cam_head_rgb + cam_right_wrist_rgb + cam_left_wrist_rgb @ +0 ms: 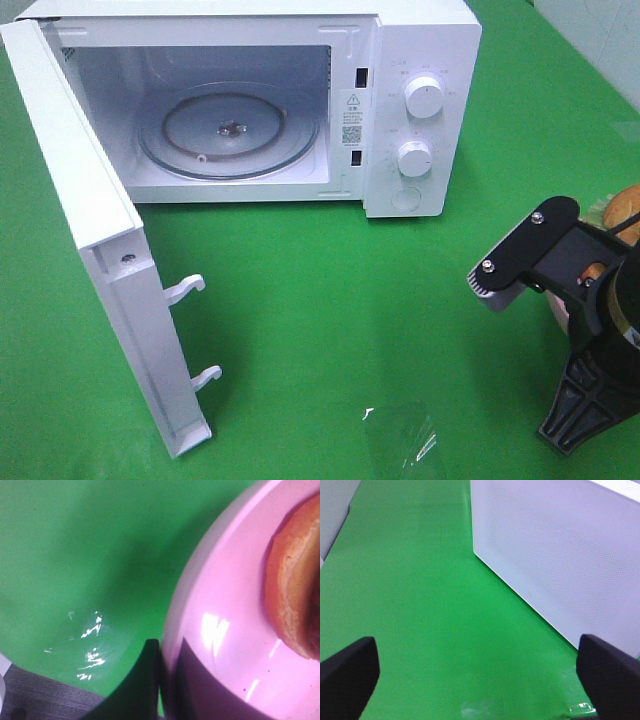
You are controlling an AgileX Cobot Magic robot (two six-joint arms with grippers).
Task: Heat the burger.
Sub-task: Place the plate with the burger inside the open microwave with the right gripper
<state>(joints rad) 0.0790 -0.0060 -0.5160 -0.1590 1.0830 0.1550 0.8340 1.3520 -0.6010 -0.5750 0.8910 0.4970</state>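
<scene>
- We judge the step in hand to be carrying the burger [295,595] to the oven: the microwave [420,100] stands with its door [100,250] swung fully out to the left of the high view. Its glass turntable [230,130] lies bare inside.
- The burger sits on a pink plate [220,630] at the far right edge of the bench [320,300], well apart from the oven's mouth. In the high view it is mostly hidden behind the right arm.
- The right claw [162,680] is pinched down on the plate's near rim, one finger outside the rim and one over it. The wrist view is dark and blurred there, so we take the hold as likely firm rather than certain.
- The left claw [479,677] is spread to its widest and grips nothing. It hangs over bare green bench just beside the outer face of the door.
- We think the next move calls for keeping the plate level, sweeping it left and forward across the open bench, and sliding it through the mouth onto the turntable without clipping the frame. After that the door has to be shut, and the left claw is well placed for it.
- Our count:
  - one microwave, one door, one turntable
  - two knobs [424,97] on the panel
  - two latch hooks [185,288] on the door edge
  - one burger, one plate
  - two claws
</scene>
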